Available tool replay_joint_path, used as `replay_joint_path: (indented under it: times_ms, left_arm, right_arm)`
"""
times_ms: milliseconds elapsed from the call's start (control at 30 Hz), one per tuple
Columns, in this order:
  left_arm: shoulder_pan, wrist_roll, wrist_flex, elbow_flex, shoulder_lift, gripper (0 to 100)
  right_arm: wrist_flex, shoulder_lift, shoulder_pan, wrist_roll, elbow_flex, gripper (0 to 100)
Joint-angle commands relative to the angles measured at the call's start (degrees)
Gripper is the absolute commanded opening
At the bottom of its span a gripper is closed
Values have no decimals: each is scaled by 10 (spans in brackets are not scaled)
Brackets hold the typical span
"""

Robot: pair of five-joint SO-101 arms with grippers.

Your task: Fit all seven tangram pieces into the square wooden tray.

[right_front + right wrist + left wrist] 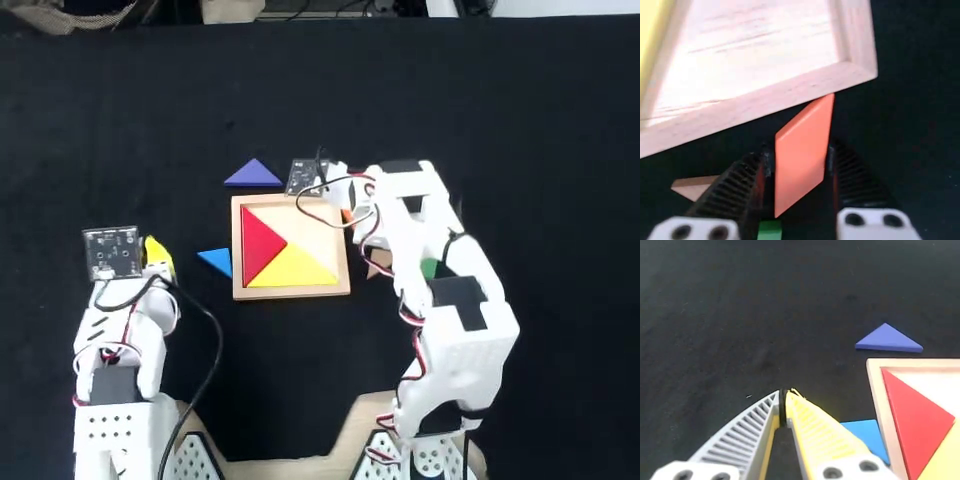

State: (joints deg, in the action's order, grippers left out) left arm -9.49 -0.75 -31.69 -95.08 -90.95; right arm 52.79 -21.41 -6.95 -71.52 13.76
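Orange parallelogram piece sits between the right gripper's still closing fingers, its far end at the wooden tray's outer rim. Left gripper is closed on nothing, near the light-blue triangle beside the tray.

Light in here is soft and comes from overhead, pretty even across the whole table. The black cloth just eats it, so hardly any shadows show up on it. Seen close from the left wrist, it does pick up a faint grey sheen. The white arm shells are the brightest thing going, almost blown out. The wooden tray has a pale, slightly glary floor, with deep shadow under its rim beside the evenly lit orange piece.
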Motion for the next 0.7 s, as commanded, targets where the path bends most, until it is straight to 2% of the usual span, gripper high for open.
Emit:
replay_joint_path:
  times_ms: [0, 133, 200, 267, 367, 500, 600, 667]
  left_arm:
    - [13, -11, 13, 4, -5, 30]
    - [13, -12, 14, 4, -5, 30]
    - [13, -12, 14, 4, -5, 30]
    - [13, -12, 14, 4, -5, 30]
    - [14, -12, 14, 4, -5, 30]
    - [14, -12, 14, 5, -5, 30]
    - [14, -12, 11, 5, -5, 30]
    - [14, -11, 10, 5, -5, 30]
  right_arm:
    - [-11, 0, 23, -9, -42, 109]
    - [34, 0, 32, -9, -82, 51]
    - [98, 0, 32, -1, -116, 12]
    - [175, 0, 27, 43, -162, 14]
    - [277, 0, 27, 135, -244, 15]
    - [370, -5, 30, 304, -313, 14]
    - [382, -4, 31, 432, -314, 11]
    - [350, -5, 35, 534, -313, 11]
